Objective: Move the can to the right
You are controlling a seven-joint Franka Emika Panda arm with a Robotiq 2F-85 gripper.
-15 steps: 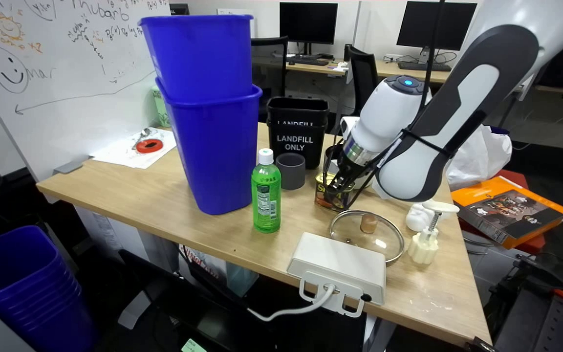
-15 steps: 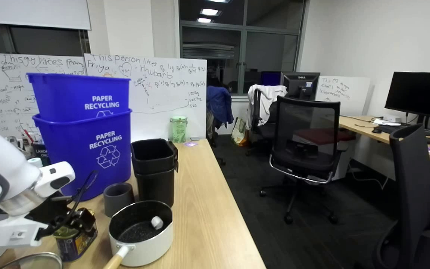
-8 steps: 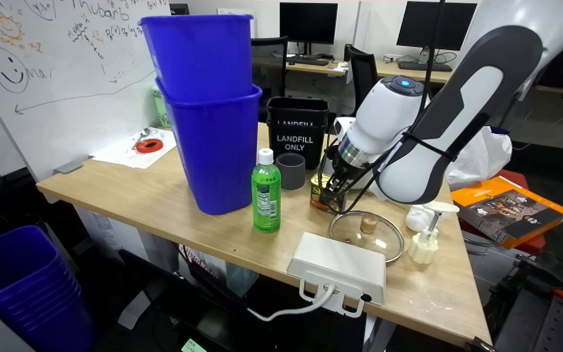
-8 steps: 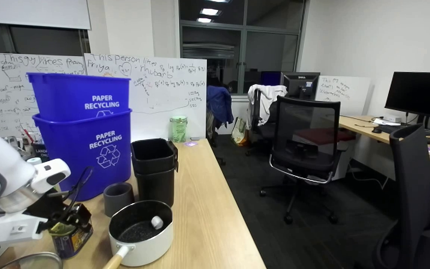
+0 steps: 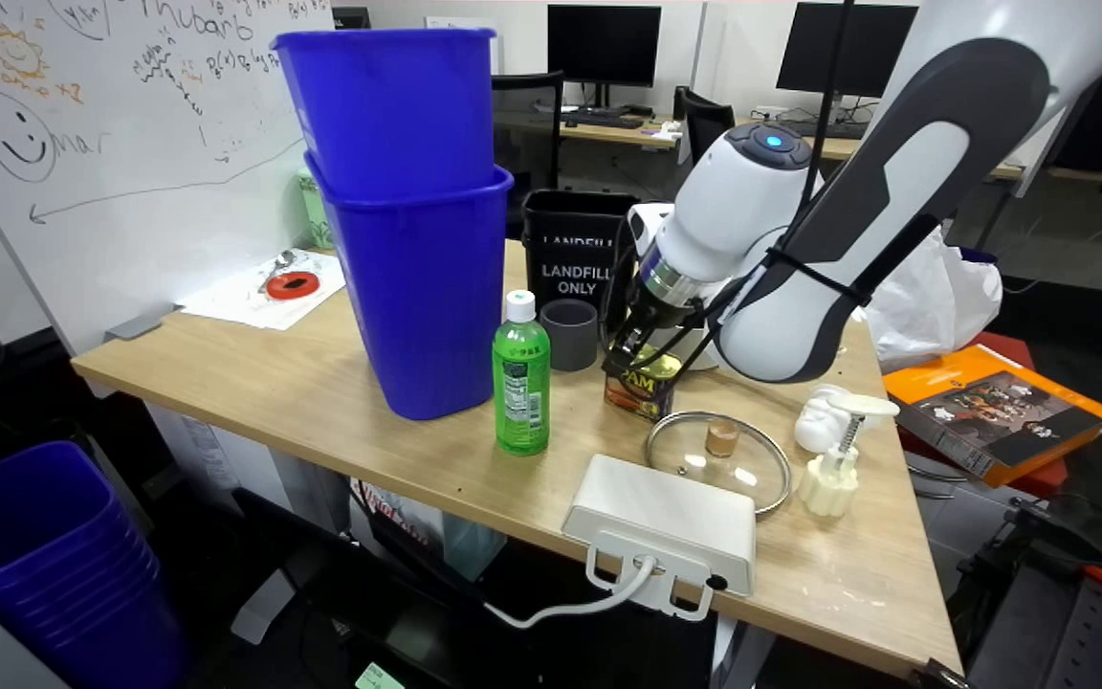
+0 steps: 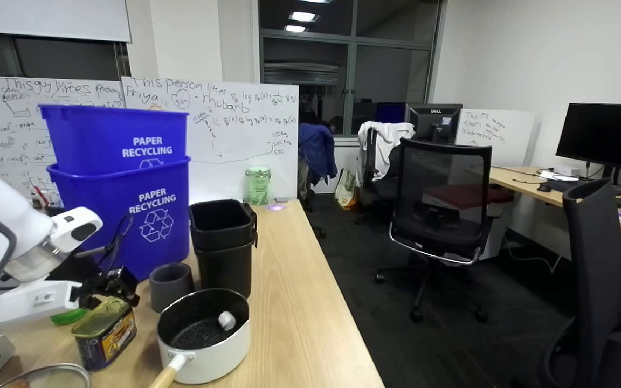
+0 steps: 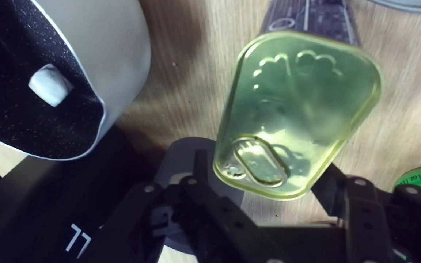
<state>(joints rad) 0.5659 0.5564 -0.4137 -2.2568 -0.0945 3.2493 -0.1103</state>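
Observation:
The can (image 5: 642,388) is a short tin with rounded corners, a dark label and a yellow-gold lid with a pull tab. It stands upright on the table and also shows in an exterior view (image 6: 105,334). In the wrist view its lid (image 7: 294,109) fills the middle. My gripper (image 5: 618,359) is at the can's top rear edge, and in an exterior view the gripper (image 6: 122,288) sits just above and behind it. In the wrist view the gripper (image 7: 263,170) is open, its fingers spread around the pull-tab end. The lid hides the right fingertip; contact cannot be told.
A white pot (image 6: 208,353) and a grey cup (image 6: 171,285) stand beside the can. Black bins (image 5: 578,249) and tall blue bins (image 5: 417,287) stand behind. A green bottle (image 5: 521,392), a glass lid (image 5: 718,464) and a white box (image 5: 661,522) are nearby.
The can shifted slightly left in an exterior view along with the gripper. Since then the gripper has risen and drawn back from the can, whose top and label now show more fully.

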